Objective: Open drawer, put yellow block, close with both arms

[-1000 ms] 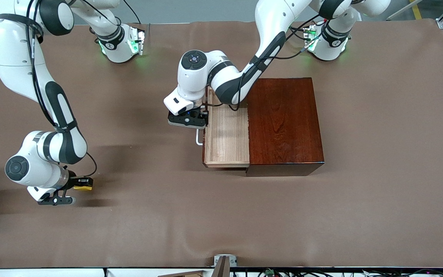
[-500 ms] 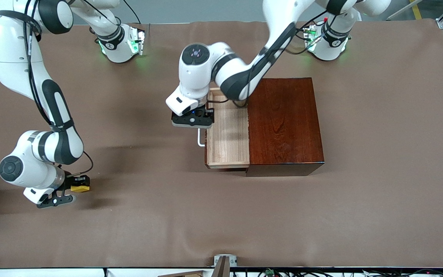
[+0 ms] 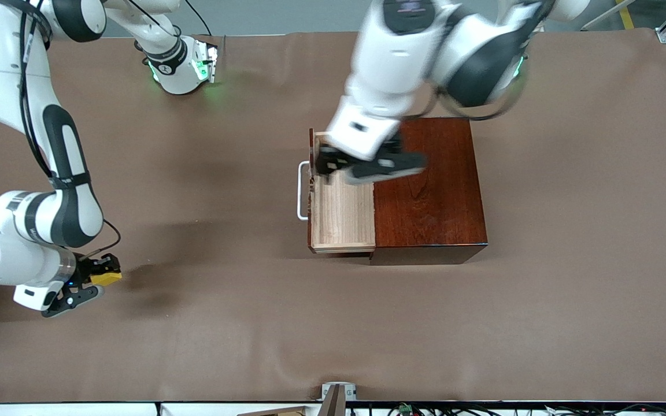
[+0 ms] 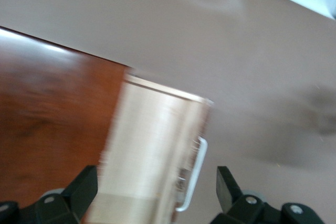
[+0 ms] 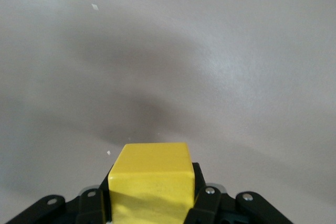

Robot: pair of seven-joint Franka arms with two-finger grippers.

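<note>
The drawer (image 3: 341, 216) stands open: its pale-wood tray sticks out of the dark mahogany box (image 3: 428, 185) toward the right arm's end of the table, with the white handle (image 3: 300, 190) free. My left gripper (image 3: 370, 164) is open and empty, up in the air over the drawer where it meets the box. In the left wrist view the tray (image 4: 152, 145) and handle (image 4: 193, 174) lie below its spread fingers (image 4: 84, 186). My right gripper (image 3: 97, 280) is shut on the yellow block (image 3: 106, 278), held just above the table; the block (image 5: 152, 179) is at the bottom centre of the right wrist view.
A brown cloth (image 3: 333, 323) covers the table. The two arm bases (image 3: 180, 66) with green lights stand along the edge farthest from the front camera. A small metal bracket (image 3: 336, 396) sits at the nearest edge.
My left gripper has let go of the handle and risen over the drawer and box. My right gripper has lifted the yellow block and drifted toward the right arm's end.
</note>
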